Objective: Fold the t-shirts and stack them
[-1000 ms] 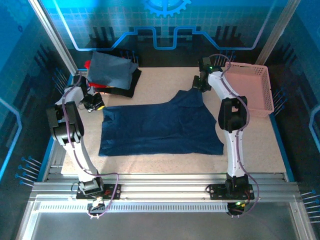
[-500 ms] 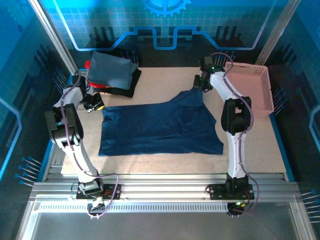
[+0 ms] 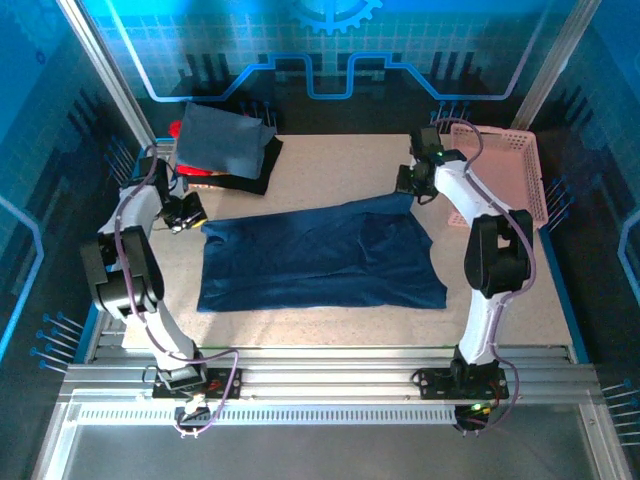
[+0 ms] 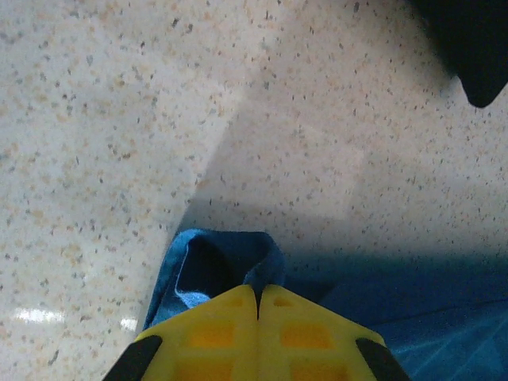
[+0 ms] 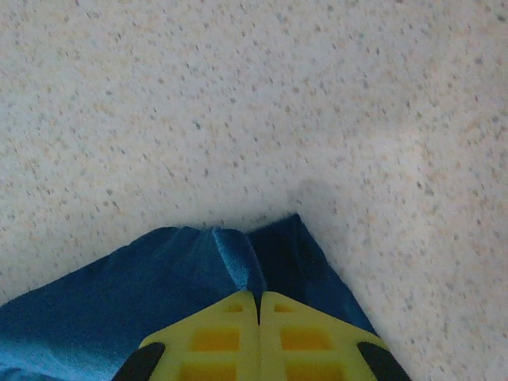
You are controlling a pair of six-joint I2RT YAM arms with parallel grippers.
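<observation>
Left gripper (image 4: 258,290) clamped on navy t-shirt (image 3: 320,260), far-left corner. Right gripper (image 5: 259,295) clamped on far-right corner. Shirt spread mid speckled table (image 3: 330,160), blue-lit enclosure around. Since earlier: right gripper shifted rightward, far edge pulled straighter. Count: one spread shirt, one folded stack (image 3: 222,140), one pink basket (image 3: 535,185).

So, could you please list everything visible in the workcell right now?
navy t-shirt: 1, dark navy, spread out mid-table.
folded t-shirts: 3, slate-blue over red and black, stacked far left.
basket: 1, pink, far right.
table: 1, speckled beige.
left arm: 1, white and black, jaws shut on the navy t-shirt's far-left corner.
right arm: 1, white and black, jaws shut on its far-right corner.
</observation>
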